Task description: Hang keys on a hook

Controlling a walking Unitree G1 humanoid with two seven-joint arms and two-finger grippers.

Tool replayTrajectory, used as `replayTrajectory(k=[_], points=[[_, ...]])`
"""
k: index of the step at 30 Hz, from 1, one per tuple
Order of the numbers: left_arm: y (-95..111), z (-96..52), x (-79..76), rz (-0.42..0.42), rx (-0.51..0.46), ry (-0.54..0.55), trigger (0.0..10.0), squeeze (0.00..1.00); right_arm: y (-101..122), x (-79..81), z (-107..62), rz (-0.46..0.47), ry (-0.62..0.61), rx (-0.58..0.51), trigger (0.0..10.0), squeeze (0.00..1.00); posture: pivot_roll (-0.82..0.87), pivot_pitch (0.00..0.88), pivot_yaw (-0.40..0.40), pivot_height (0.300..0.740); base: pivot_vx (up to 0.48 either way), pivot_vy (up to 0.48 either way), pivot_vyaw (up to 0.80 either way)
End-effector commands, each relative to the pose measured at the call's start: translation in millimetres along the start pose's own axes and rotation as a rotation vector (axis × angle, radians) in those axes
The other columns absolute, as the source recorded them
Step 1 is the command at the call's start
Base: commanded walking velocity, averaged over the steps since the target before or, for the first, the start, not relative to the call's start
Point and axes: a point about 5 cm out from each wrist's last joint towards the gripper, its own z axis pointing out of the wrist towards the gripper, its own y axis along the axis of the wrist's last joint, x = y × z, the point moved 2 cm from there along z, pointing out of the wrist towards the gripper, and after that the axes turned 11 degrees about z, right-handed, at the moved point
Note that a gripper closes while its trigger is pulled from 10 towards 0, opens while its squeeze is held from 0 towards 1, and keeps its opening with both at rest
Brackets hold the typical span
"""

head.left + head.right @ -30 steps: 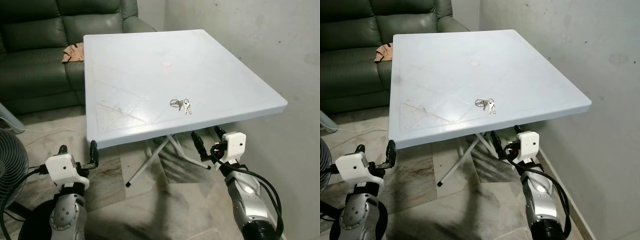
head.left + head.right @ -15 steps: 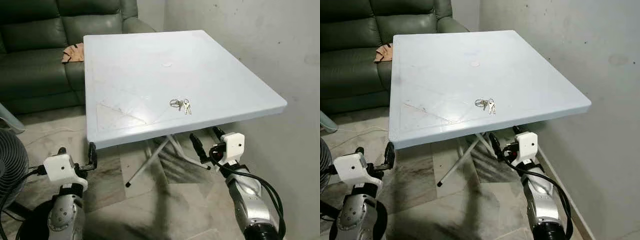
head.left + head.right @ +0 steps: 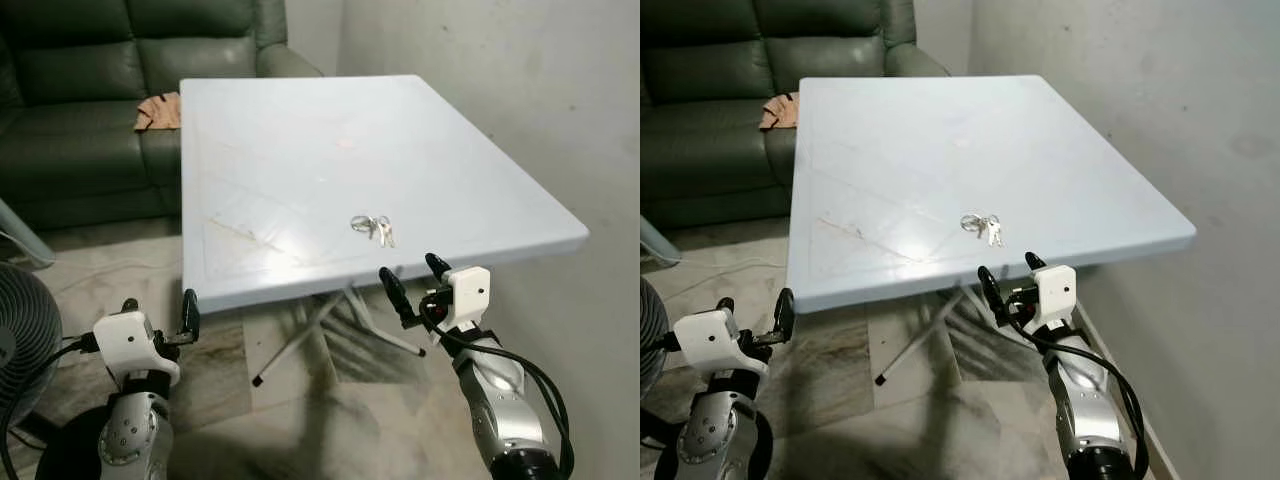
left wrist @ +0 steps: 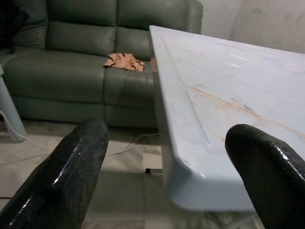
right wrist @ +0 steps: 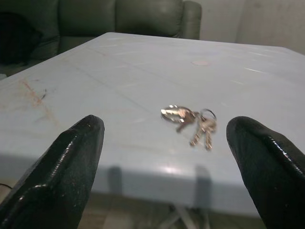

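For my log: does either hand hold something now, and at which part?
Nothing is held. Both the right hand and left hand are open; the keys lie on the table.

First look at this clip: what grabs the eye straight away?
A small bunch of keys lies alone on the big pale table, toward its near edge. Just below that edge the open right gripper is raised and lined up with the keys, and the open left gripper hangs by the table's near left corner. Behind stands a dark green sofa with a tan cloth on its seat.
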Motion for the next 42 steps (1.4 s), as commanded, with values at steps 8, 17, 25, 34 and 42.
replayTrajectory(k=[8, 17, 25, 34, 42], points=[[5, 1.4, -2.9, 0.008, -0.009, -0.022, 10.0, 0.0, 2, 1.1, -0.5, 0.001, 0.011, 0.004, 10.0, 0.0, 0.01, 0.048, -0.051, 0.74, 0.412, 0.0, 0.0], [5, 0.8, -5.1, 0.018, -0.009, -0.031, 10.0, 0.0, 1, 1.8, -0.9, 0.001, 0.016, 0.011, 10.0, 0.0, 0.01, 0.05, -0.054, 0.74, 0.444, 0.0, 0.0], [6, -2.5, -8.8, 0.017, -0.017, -0.034, 10.0, 0.0, -2, 0.3, -2.5, -0.01, 0.02, 0.033, 10.0, 0.0, 0.02, 0.058, -0.058, 0.74, 0.199, 0.0, 0.0], [5, -5.2, -13.5, 0.028, -0.02, -0.054, 10.0, 0.0, -3, -4.6, -0.1, -0.067, 0.065, 0.102, 10.0, 0.0, 0.01, 0.067, -0.059, 0.74, 0.0, 0.0, 0.0], [7, -10.8, -27.7, 0.052, -0.035, -0.131, 10.0, 0.0, 1, -3.6, 2.0, -0.103, 0.176, 0.152, 10.0, 0.0, 0.01, 0.078, -0.061, 0.74, 0.0, 0.0, 0.0]])
